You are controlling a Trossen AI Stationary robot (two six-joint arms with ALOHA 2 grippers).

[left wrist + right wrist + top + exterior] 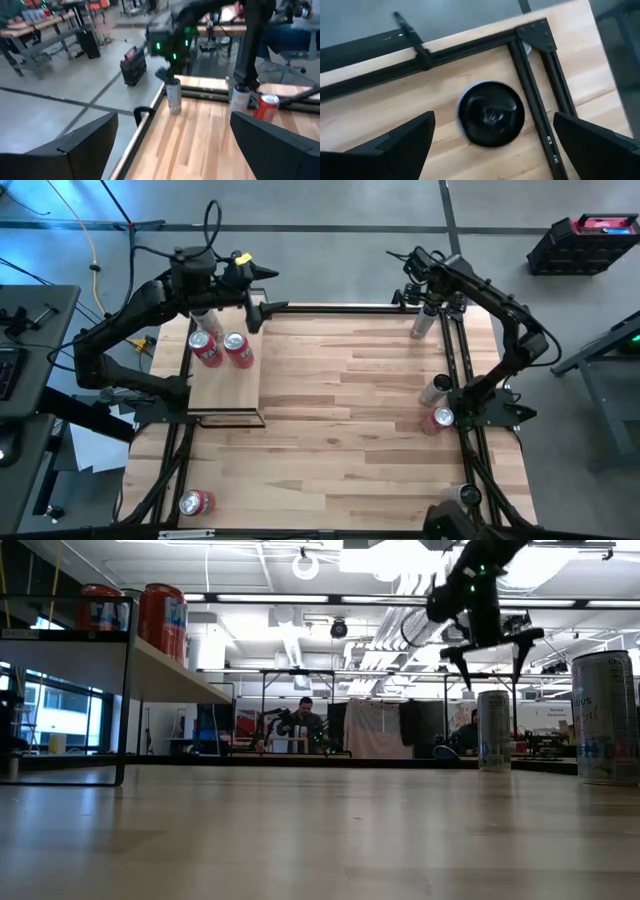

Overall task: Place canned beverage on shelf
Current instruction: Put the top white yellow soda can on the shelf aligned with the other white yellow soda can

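The right gripper (428, 302), fingers apart, hovers above a silver can (421, 325) at upper right. The left gripper (262, 308), fingers apart, waits upper left beside the shelf (225, 390), which carries two red cans (222, 350).

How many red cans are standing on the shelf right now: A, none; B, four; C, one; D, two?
D: the high view shows two red cans side by side on the shelf, and the low view shows the same pair up on its board.

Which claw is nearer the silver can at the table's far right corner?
Right. The right claw hangs open directly above the silver can; the left claw is across the table, by the shelf.
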